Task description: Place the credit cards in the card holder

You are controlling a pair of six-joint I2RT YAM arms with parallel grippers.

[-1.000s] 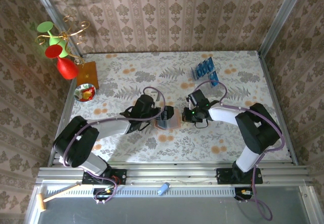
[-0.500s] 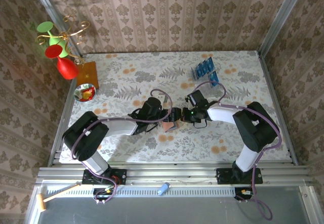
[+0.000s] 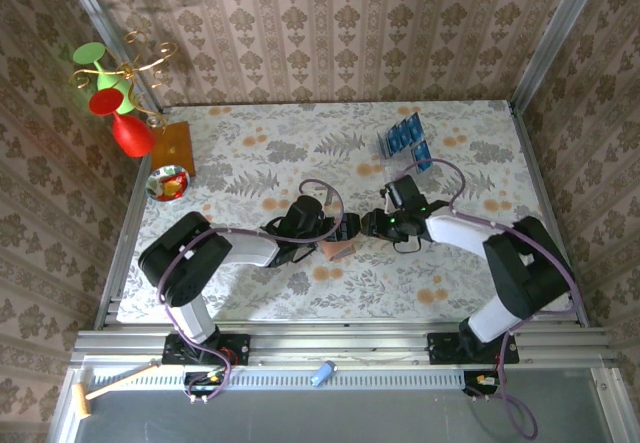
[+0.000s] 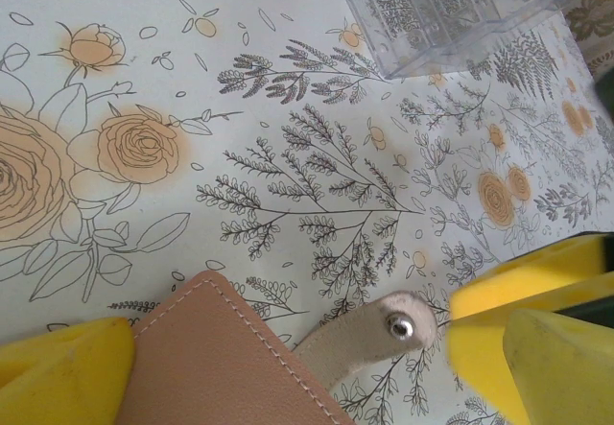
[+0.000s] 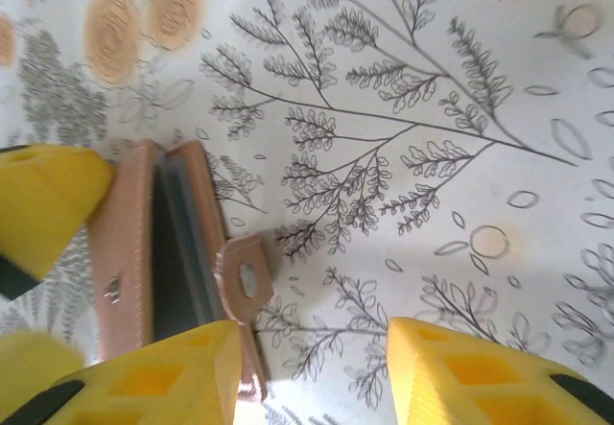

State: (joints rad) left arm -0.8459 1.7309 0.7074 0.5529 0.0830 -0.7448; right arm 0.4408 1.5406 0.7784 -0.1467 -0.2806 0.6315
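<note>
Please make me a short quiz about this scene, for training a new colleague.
1. True or false: blue credit cards stand in the clear rack.
2. Where is the card holder? A: middle of the table. B: beside a red vase. C: inside the rack.
3. Are the right arm's jaws open or shut?
Key: 1 true; 2 A; 3 open.
</note>
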